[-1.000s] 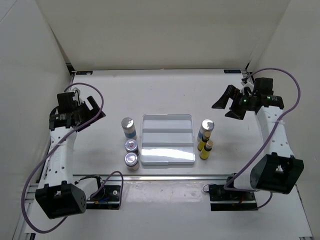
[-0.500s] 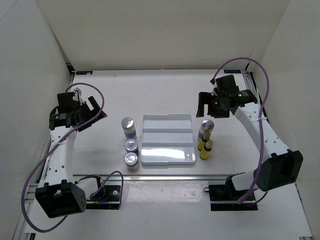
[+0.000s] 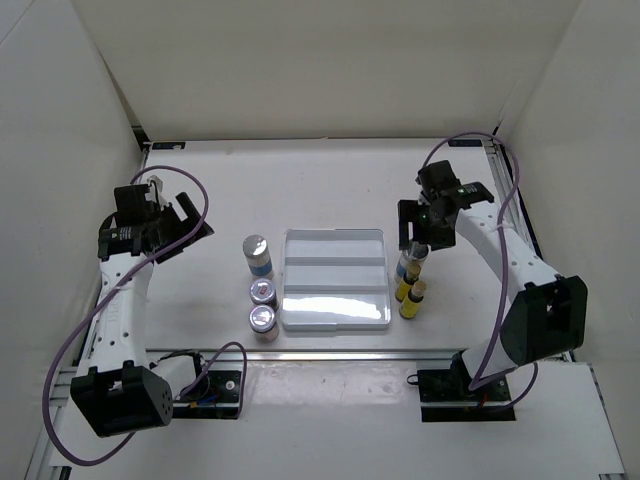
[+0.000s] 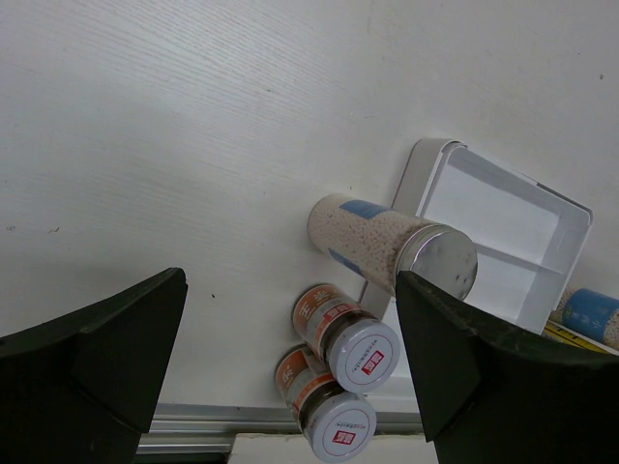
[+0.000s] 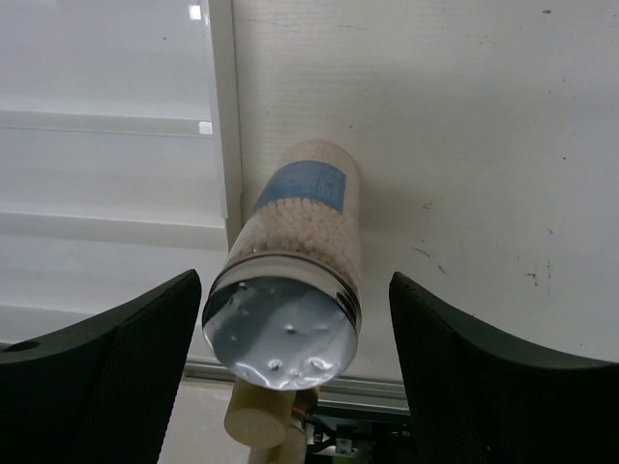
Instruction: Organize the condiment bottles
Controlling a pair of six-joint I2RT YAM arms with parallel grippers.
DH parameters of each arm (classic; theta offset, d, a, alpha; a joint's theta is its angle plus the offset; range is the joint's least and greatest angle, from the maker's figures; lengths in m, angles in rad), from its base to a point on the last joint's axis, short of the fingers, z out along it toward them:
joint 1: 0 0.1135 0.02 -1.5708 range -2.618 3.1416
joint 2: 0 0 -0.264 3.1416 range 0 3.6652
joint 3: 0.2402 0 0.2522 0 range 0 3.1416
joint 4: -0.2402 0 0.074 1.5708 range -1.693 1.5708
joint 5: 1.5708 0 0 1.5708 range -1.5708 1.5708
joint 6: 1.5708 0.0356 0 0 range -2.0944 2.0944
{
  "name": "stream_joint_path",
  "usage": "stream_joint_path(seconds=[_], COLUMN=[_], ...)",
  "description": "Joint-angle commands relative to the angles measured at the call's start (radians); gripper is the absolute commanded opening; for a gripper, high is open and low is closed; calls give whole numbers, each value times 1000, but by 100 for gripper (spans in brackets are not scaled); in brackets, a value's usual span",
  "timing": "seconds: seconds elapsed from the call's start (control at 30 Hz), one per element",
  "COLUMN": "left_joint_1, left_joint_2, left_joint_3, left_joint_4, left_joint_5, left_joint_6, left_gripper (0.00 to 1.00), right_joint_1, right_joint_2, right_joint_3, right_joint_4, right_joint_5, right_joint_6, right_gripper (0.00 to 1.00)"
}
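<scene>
The condiment bottles stand in two groups beside the white tray (image 3: 335, 278). On its left are a white bottle (image 3: 257, 255) with a blue label and two silver-lidded jars (image 3: 262, 292), (image 3: 263, 320). On its right are a second white bottle (image 3: 408, 266) and two slim yellow bottles (image 3: 403, 291), (image 3: 413, 299). My right gripper (image 3: 418, 236) hangs over that second white bottle (image 5: 300, 242), open, a finger on each side with a gap at both. A tan cap (image 5: 259, 416) shows below it. My left gripper (image 3: 186, 223) is open and empty, left of the left group (image 4: 387, 242).
The tray's stepped rim (image 5: 218, 145) runs close along the left side of the straddled bottle. The left jars (image 4: 343, 333), (image 4: 324, 411) touch each other near the table's front rail (image 3: 330, 352). White walls enclose the table on three sides.
My right arm has swung in from the far right and come down over the right white bottle, its jaws narrowing. The left arm and all bottles have stayed put.
</scene>
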Motion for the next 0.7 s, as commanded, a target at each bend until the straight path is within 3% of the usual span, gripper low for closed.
stream_joint_path(seconds=[0.0, 0.2, 0.67], left_joint_1=[-4, -4, -4], left_joint_2=[-30, -20, -20], left_joint_3=[3, 3, 3], left_joint_4=[-4, -4, -4], left_joint_5=[-6, -6, -6], left_joint_6=[2, 2, 2], left_gripper=[100, 100, 100], right_joint_1=[3, 35, 197], right_joint_2=[21, 52, 27], right_joint_3=[-5, -5, 210], right_joint_4=[28, 28, -50], right_joint_5=[-6, 33, 400], right_joint_6=[12, 21, 53], right_gripper=[81, 67, 26])
